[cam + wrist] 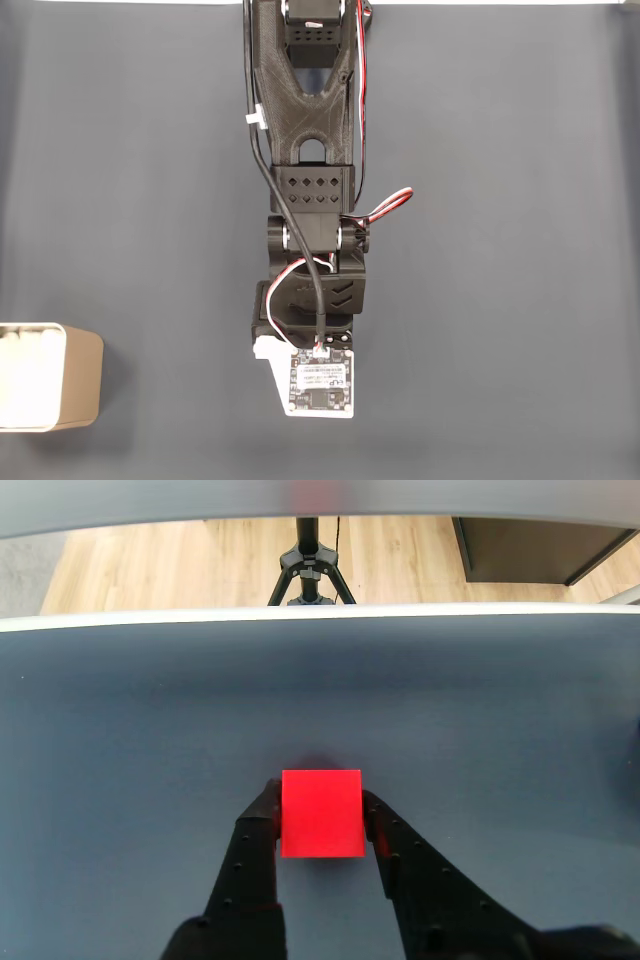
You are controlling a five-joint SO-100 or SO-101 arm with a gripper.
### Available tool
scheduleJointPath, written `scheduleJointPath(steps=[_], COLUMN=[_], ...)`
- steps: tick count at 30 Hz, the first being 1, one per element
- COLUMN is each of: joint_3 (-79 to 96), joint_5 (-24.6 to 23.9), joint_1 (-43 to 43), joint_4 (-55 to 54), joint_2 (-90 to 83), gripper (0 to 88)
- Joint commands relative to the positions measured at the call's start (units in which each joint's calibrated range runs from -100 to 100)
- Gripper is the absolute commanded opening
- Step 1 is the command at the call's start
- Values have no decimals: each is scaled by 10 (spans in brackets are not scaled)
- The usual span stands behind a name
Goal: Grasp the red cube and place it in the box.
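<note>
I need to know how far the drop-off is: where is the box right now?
In the fixed view the box sits at the lower left edge of the dark table, partly cut off by the frame, well left of the arm.

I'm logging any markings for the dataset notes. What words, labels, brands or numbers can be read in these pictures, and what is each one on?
No text can be read.
The small circuit board on the arm's wrist, in the fixed view, has a white label with fine print, too small and blurred to read.
The red cube, the gripper fingers on either side of it, the box and the table carry no markings.
</note>
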Motion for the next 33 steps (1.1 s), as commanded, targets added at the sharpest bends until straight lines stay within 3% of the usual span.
scheduleJointPath(steps=[1,13,33], joint_3=[-25,-38,-117], joint_5=[8,19,3], joint_1=[8,8,24], joint_4=[10,39,128], joint_2=[-15,-16,-89], gripper=[120,58,30])
